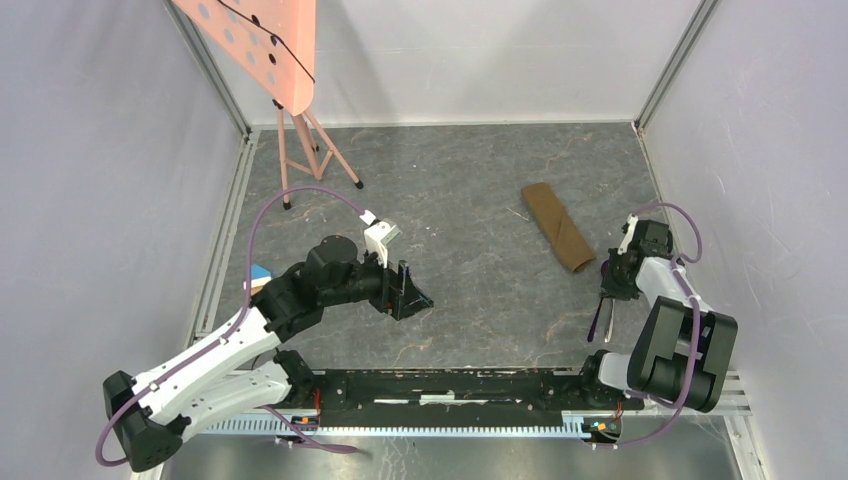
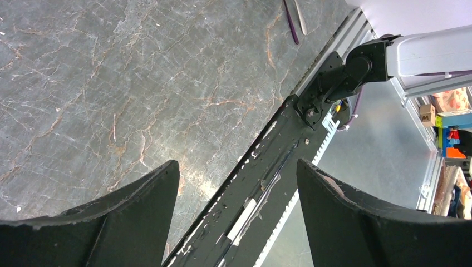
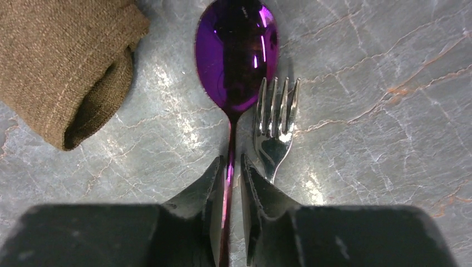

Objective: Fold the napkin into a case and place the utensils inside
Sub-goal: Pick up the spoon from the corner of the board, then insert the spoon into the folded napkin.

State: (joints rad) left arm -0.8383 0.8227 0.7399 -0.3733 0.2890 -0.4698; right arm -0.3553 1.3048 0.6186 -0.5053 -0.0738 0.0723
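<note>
Tan-brown cloth case point(image 3: 55, 55) near the right edge: right gripper point(image 3: 232, 162), clamped on the purple spoon point(image 3: 236, 53), should aim into its mouth.

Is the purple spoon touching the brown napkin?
Apart. The right wrist view shows bare table between the purple spoon and the napkin.

The top camera looks down from high above the rail point(image 1: 450, 385), with the case point(image 1: 557, 227) far off and right of centre. The right wrist camera looks down from close beside the case's open end, sharing it, the spoon point(image 3: 236, 53) and the fork point(image 3: 274, 119) with the top view. The left wrist camera, well left of the case, faces the rail.
</note>
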